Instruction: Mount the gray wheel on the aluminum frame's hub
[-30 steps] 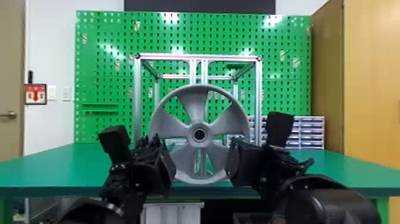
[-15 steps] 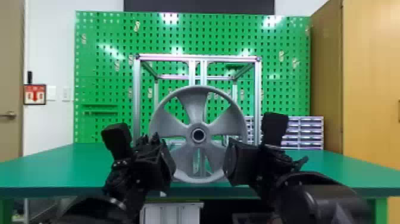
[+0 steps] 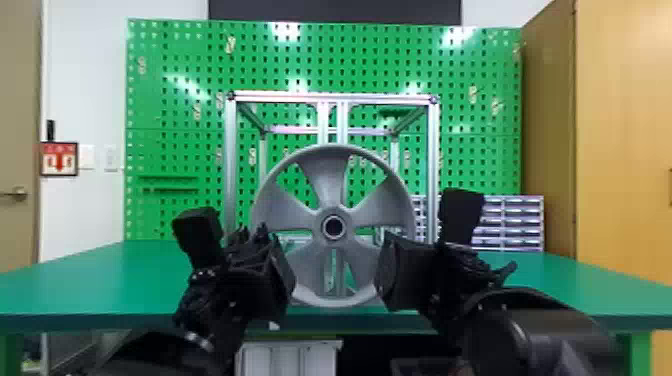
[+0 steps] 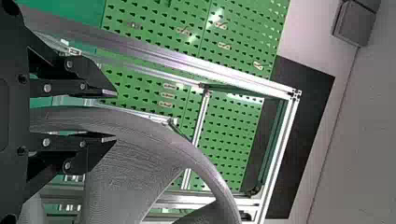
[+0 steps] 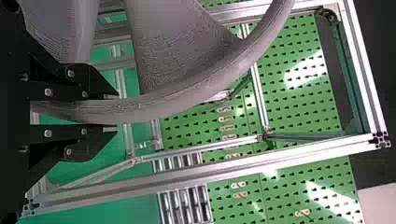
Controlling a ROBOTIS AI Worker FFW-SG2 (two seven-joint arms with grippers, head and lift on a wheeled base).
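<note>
Head view showed the gray wheel upright above the near part of the green table, its spoked face and center bore toward the camera. The aluminum frame stood behind it and rose past its rim at twelve o'clock. Whether the wheel sat on the frame's hub, I could not tell. Taking the wheel as the dial, the left gripper was at about eight o'clock and the right gripper at about four.

In the left wrist view, the left gripper was open around the rim, with a gap beside one finger. In the right wrist view, the right gripper had closed on the rim, one finger on each side. Farther back were a green pegboard and, toward three o'clock, small drawers.
</note>
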